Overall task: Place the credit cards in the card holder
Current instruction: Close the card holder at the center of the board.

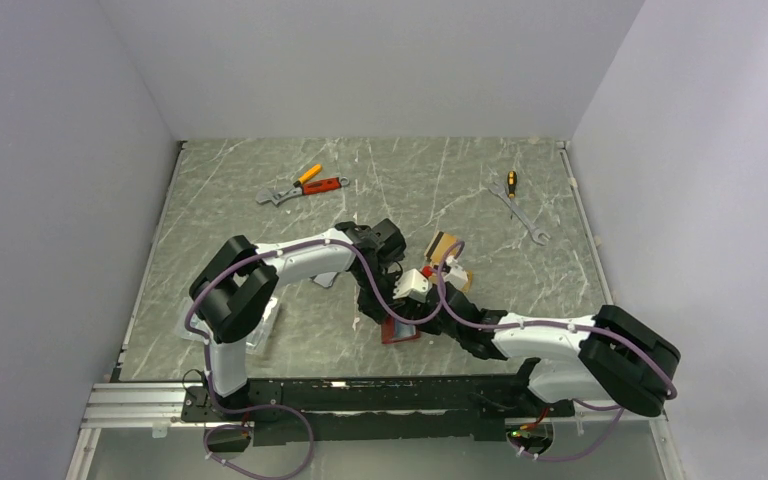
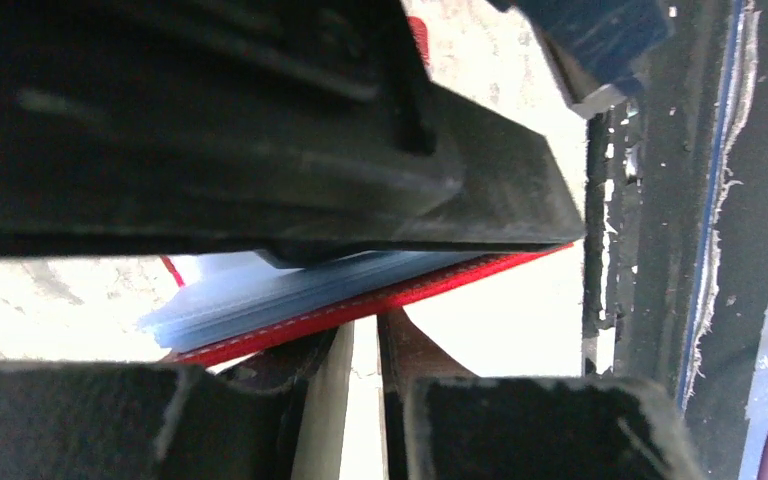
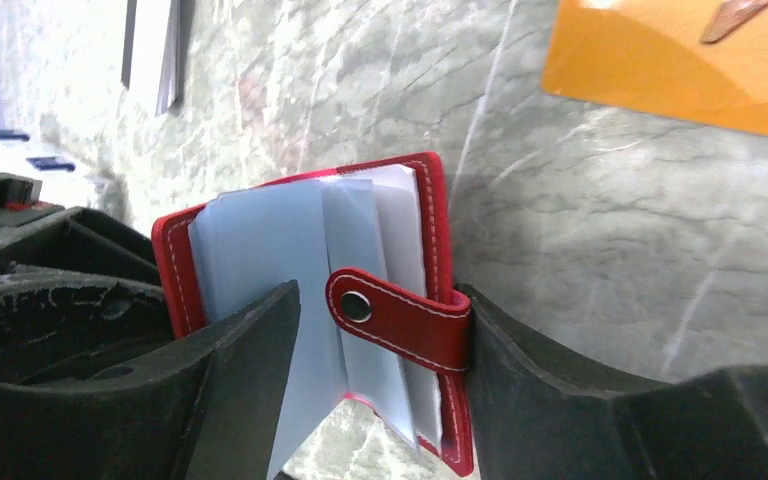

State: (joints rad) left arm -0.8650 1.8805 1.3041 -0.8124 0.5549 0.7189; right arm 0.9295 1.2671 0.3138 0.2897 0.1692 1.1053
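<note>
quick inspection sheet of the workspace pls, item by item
surface: green marbled table, no spills seen
job's things: red card holder open with its sleeves fanned; orange card and silver-white card on the table, outside it
clutter: orange- and red-handled tools, spanner, clear box partly under the left arm
grippers: left gripper shut on the card holder's edge; right gripper open, one finger either side of it
cables: purple cables along both arms, no snag seen
surroundings: plain grey walls on three sides
</note>
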